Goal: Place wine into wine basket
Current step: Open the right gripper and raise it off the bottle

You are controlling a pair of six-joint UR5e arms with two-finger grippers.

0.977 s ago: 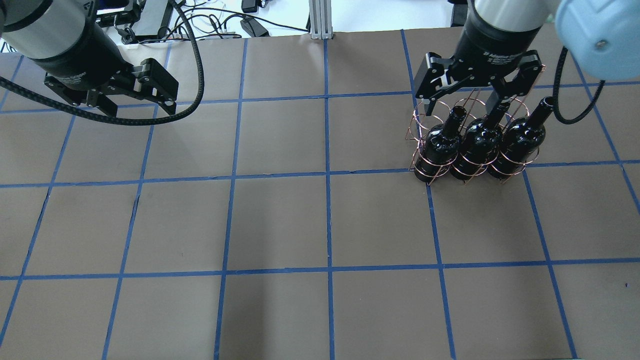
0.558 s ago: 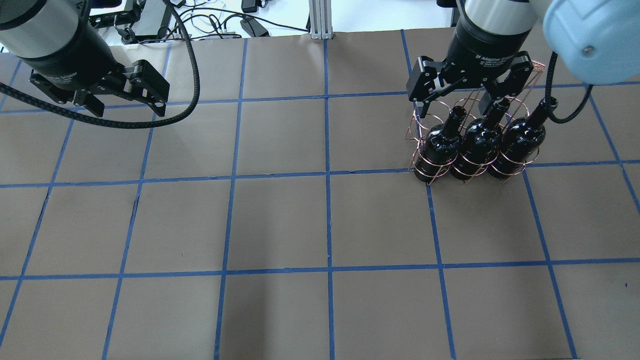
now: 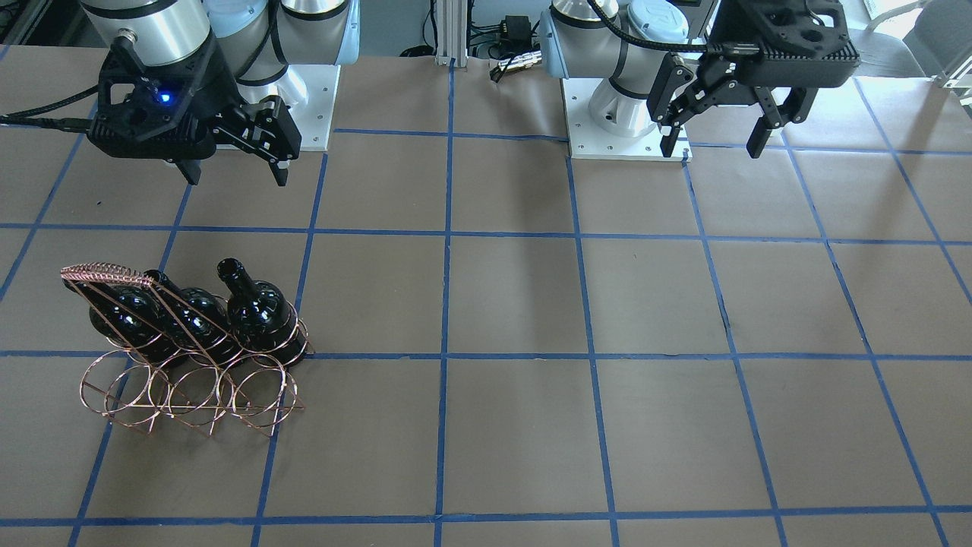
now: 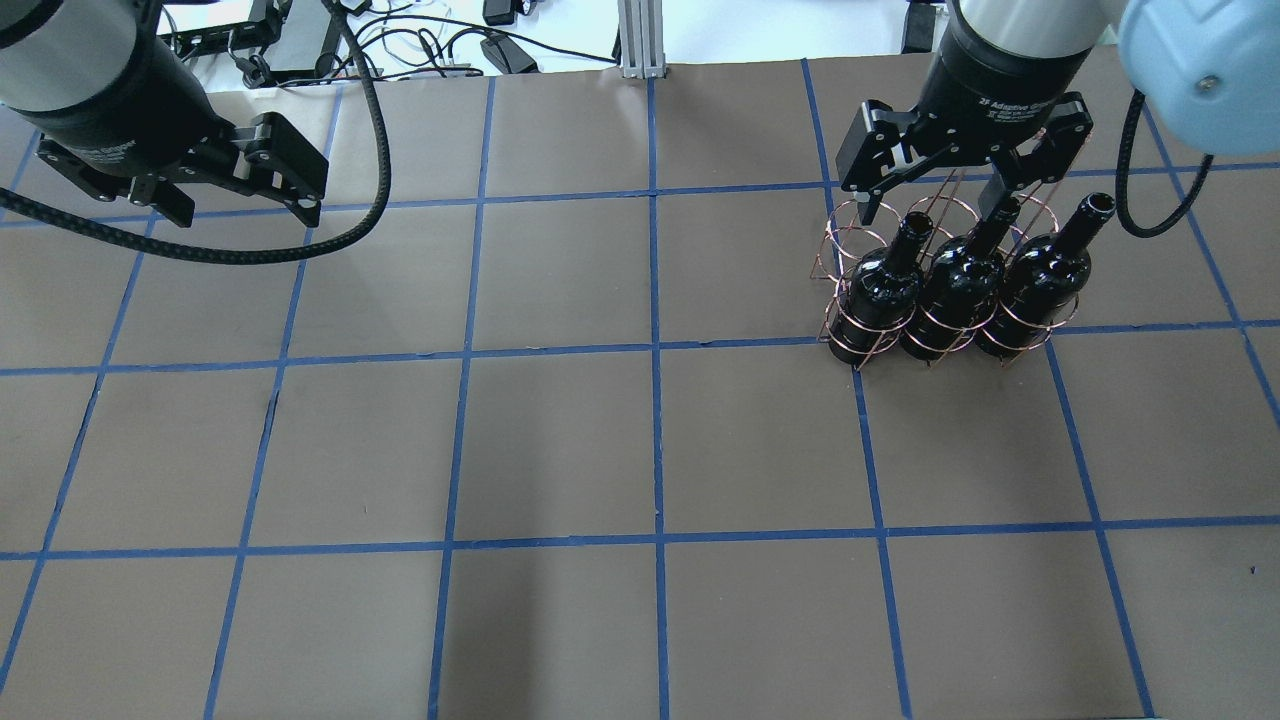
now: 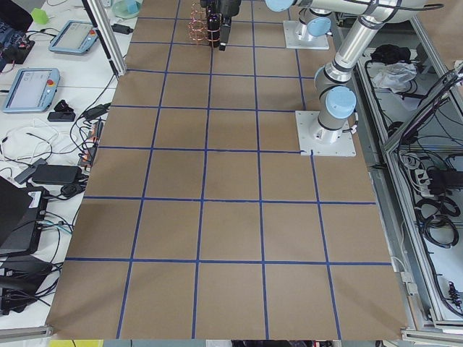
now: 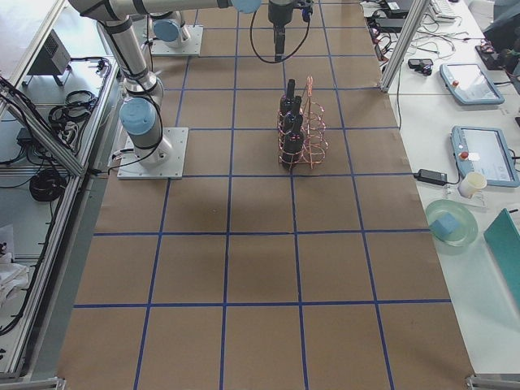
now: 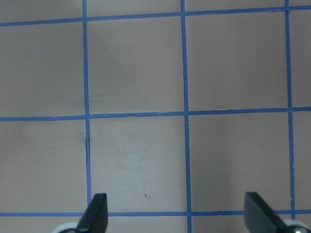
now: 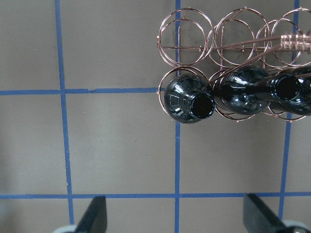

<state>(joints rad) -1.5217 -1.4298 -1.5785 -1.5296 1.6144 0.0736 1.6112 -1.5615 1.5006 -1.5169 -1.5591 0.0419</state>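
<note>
Three glossy black wine bottles stand side by side in the near row of the copper wire wine basket (image 4: 848, 236): one on the view's left (image 4: 884, 288), one in the middle (image 4: 960, 282), one on the right (image 4: 1040, 272). They also show in the front view (image 3: 254, 305) and from above in the right wrist view (image 8: 188, 99). The basket's far row of rings (image 8: 182, 34) is empty. My right gripper (image 4: 935, 200) hangs open above and just behind the bottles, holding nothing. My left gripper (image 4: 245, 205) is open and empty at the far left.
The brown table with blue tape grid (image 4: 560, 440) spreads in front of both arms. The arm bases (image 3: 304, 83) stand on the robot's side. Cables and devices (image 4: 420, 45) lie beyond the table's far edge.
My right gripper has hardly moved. My left gripper has moved further left and back. The bottles and basket have not moved.
</note>
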